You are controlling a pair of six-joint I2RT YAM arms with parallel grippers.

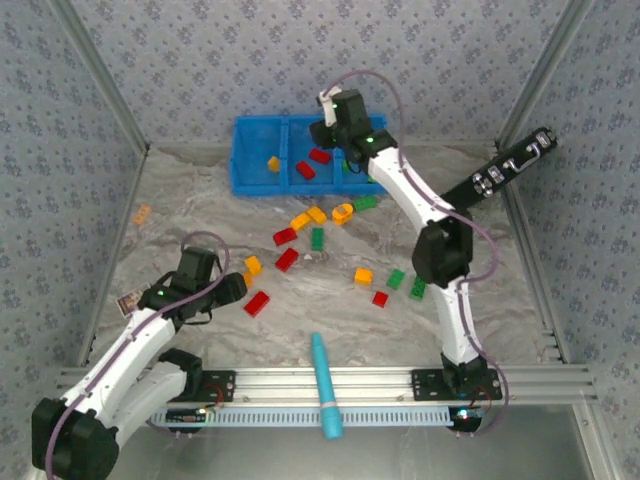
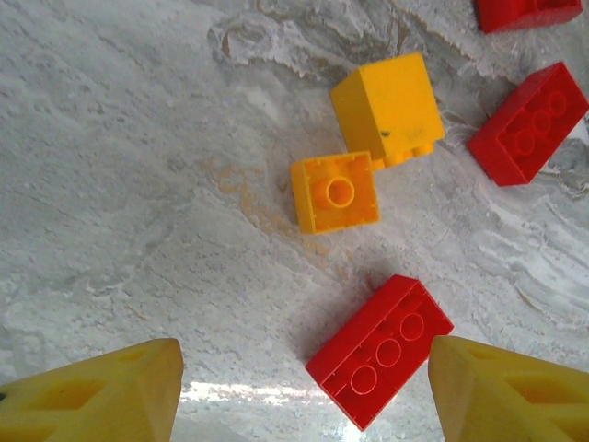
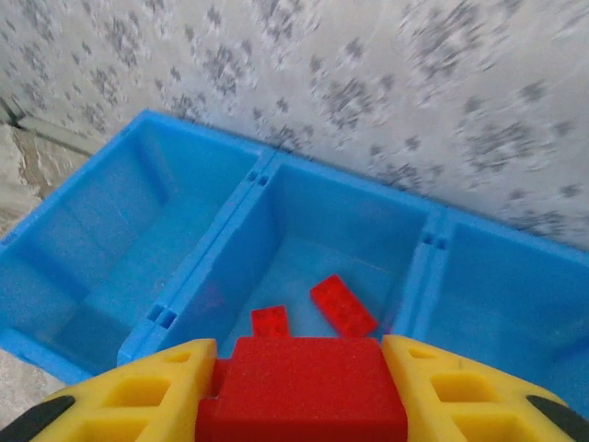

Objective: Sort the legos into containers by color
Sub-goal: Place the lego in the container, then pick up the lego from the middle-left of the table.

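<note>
Right gripper (image 3: 299,391) clamped on held red brick (image 3: 304,373) over blue bin (image 3: 267,180), 12 o'clock of table (image 1: 200,210), above middle compartment (image 3: 313,244) with two red bricks (image 3: 342,306); release low, clear of dividers. Left gripper (image 2: 304,391) jaws apart above loose red brick (image 2: 379,350), 8 o'clock; square wrist to it

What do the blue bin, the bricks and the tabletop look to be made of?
The bin looks like moulded plastic with a satin finish: uniform blue, thin rounded walls. The bricks look like hard plastic: slight sheen, crisp moulded edges. The tabletop is marble-patterned, with grey veins and a glare streak; whether it is stone or printed laminate is unclear.
</note>
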